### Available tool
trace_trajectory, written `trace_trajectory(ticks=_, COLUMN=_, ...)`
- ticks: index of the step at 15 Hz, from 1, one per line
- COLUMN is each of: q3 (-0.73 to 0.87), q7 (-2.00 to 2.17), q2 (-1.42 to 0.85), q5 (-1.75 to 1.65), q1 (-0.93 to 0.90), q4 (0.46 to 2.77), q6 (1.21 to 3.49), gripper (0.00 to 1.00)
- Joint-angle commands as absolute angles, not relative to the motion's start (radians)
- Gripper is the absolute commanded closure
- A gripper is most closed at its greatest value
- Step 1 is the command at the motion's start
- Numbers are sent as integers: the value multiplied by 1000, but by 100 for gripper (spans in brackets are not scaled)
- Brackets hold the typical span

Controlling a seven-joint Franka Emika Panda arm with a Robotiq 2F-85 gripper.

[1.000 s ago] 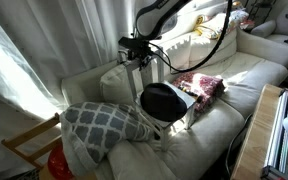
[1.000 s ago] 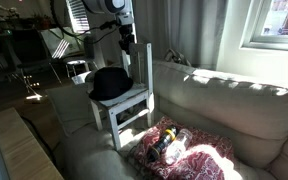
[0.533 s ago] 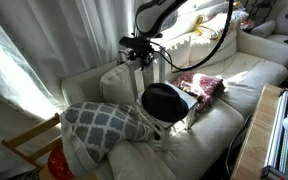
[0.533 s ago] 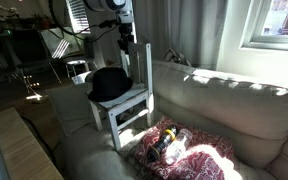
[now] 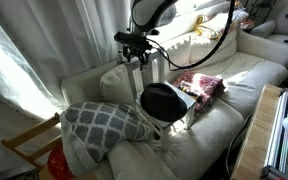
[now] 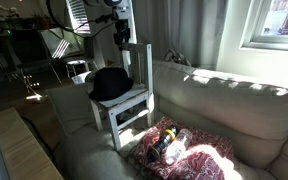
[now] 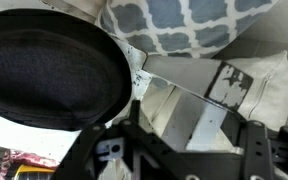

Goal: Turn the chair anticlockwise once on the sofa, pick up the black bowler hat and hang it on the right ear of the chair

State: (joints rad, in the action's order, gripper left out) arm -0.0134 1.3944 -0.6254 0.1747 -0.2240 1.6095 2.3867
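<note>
The small white chair [image 5: 156, 72] [image 6: 136, 92] stands on the cream sofa [image 5: 234, 85] [image 6: 234, 105]. The black bowler hat [image 5: 162, 98] [image 6: 109, 83] [image 7: 49, 68] lies on its seat. My gripper [image 5: 134, 45] [image 6: 121, 36] hangs just above one end of the chair's top rail. In the wrist view the gripper [image 7: 189, 150] is open, its dark fingers [image 7: 269, 140] spread on either side of the white rail [image 7: 179, 105] below, without touching it.
A grey-and-white patterned cushion [image 5: 99, 125] [image 7: 184, 20] lies beside the chair. A red patterned cloth bundle [image 5: 202, 85] [image 6: 179, 145] sits on the sofa seat. A bare wooden chair frame [image 5: 29, 140] and curtains stand behind the sofa end. A wooden table edge [image 5: 259, 130] runs in front.
The gripper has opened, let go of the chair's top rail and risen slightly above it. Chair and hat have stayed where they were.
</note>
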Motion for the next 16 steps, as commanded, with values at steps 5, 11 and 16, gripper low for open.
trace_trajectory(ticks=5, q3=-13, q7=1383, q2=-643, q5=167, q1=-224, q4=1619, q6=2417, gripper=0)
trace_trajectory(ticks=11, q3=-1, q7=1405, q2=-684, q5=168, q1=-228, q4=1606, q6=2435, gripper=34)
trace_trajectory(ticks=16, q3=9, q7=1407, q2=-688, q5=157, q1=-233, q4=1598, q6=2428, gripper=73)
